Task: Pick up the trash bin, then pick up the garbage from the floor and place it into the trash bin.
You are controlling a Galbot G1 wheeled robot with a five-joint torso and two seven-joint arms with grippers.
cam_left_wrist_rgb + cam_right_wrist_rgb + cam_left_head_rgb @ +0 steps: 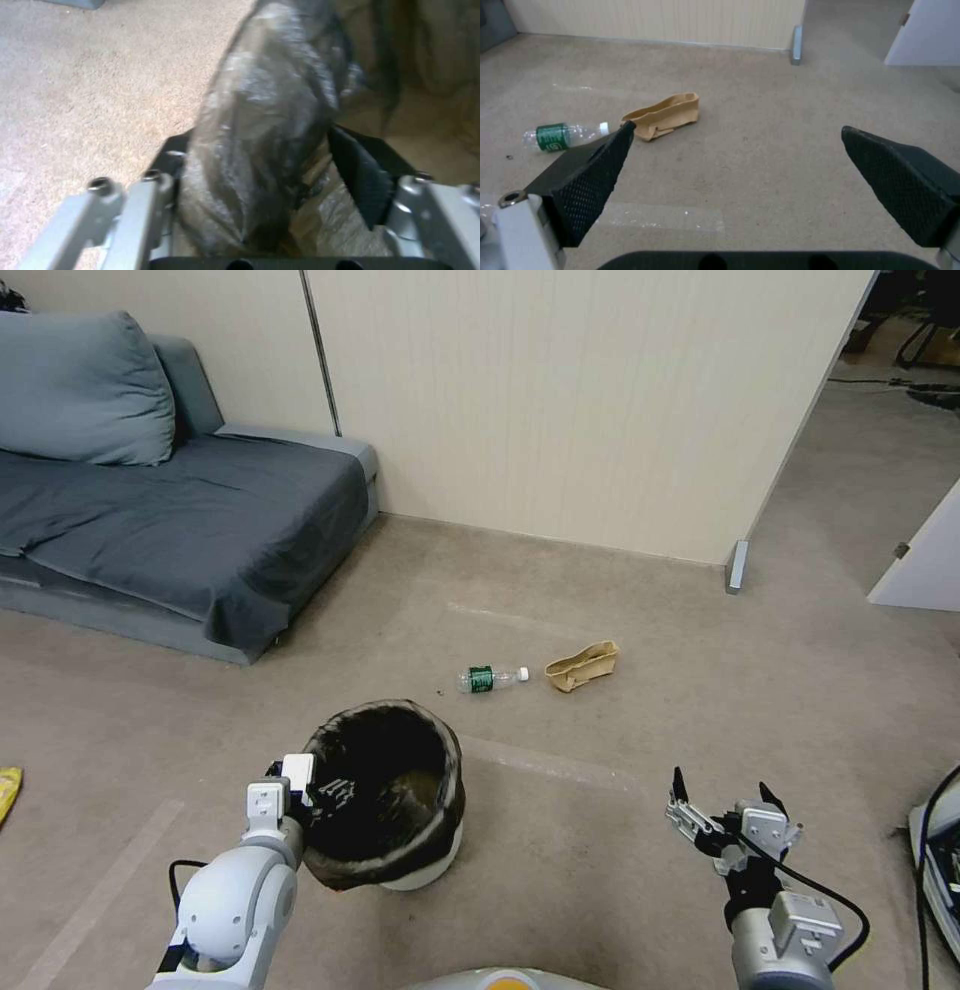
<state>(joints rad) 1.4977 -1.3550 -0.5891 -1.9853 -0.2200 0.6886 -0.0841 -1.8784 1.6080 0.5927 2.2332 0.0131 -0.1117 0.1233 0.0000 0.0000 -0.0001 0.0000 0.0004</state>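
The trash bin [385,795], white with a dark bag liner over its rim, stands near me on the floor [680,700]. My left gripper [318,790] is closing on the bin's near-left rim. In the left wrist view the lined rim [265,123] runs between the fingers [360,168] of that gripper [260,146]. The garbage lies beyond the bin: a clear bottle with a green label [490,678] [562,135] and a crumpled brown paper bag [582,664] [666,114]. My right gripper [722,805] [737,127] hangs open above bare carpet, short of the bag.
A grey sofa [180,510] fills the left. A beige partition wall [580,400] stands behind the litter, with a white door [925,560] at the right. Shiny tape strips [540,762] cross the carpet. A yellow wrapper [8,790] lies at the left edge and cables [935,840] at the right.
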